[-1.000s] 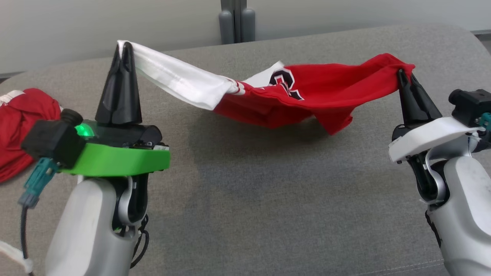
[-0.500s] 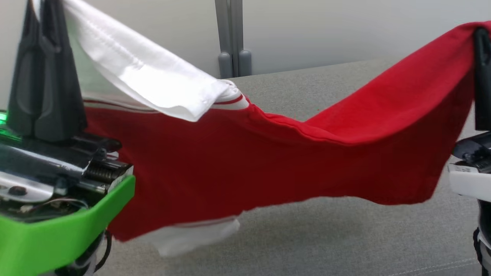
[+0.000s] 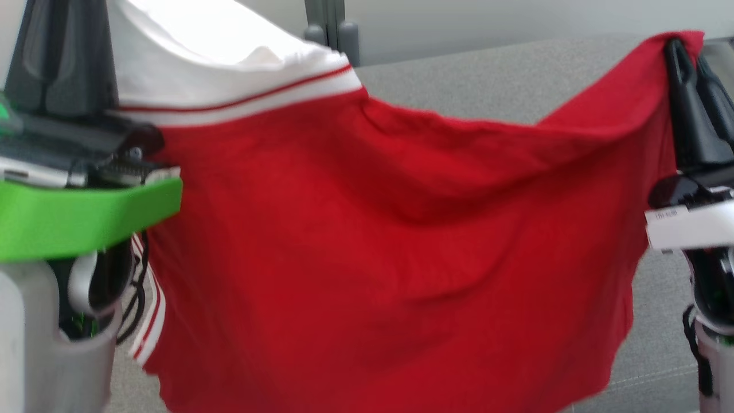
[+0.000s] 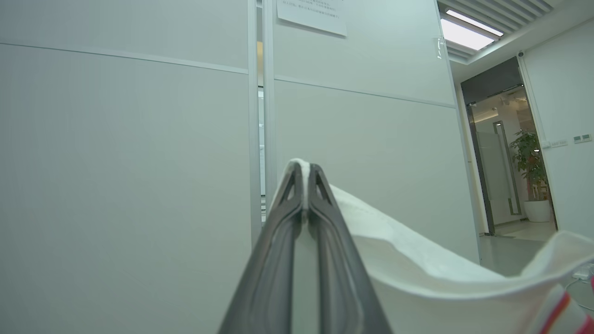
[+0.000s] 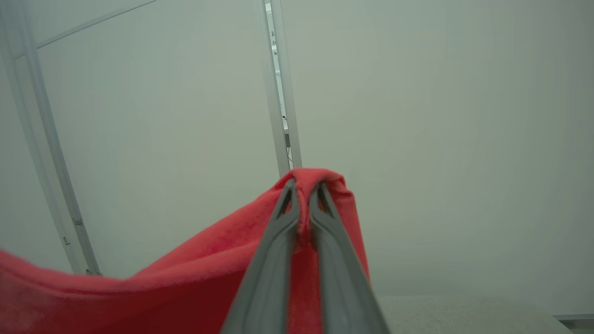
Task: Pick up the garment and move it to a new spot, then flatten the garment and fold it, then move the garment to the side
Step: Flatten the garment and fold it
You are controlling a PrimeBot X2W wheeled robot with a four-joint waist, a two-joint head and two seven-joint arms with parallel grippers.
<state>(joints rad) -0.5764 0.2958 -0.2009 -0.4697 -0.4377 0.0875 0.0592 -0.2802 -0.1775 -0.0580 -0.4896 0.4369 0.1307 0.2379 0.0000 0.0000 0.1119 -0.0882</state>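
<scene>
Above grey surface point(image 3: 487, 74), garment point(image 3: 373, 258) hanging spread

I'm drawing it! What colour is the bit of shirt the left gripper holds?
White, on a mostly red shirt; clearest in the left wrist view.

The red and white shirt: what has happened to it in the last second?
The garment has been lifted well clear of the grey surface and now hangs open like a curtain instead of sagging bunched. Nothing was let go: the left gripper and right gripper keep their jaws shut on its two ends.
</scene>
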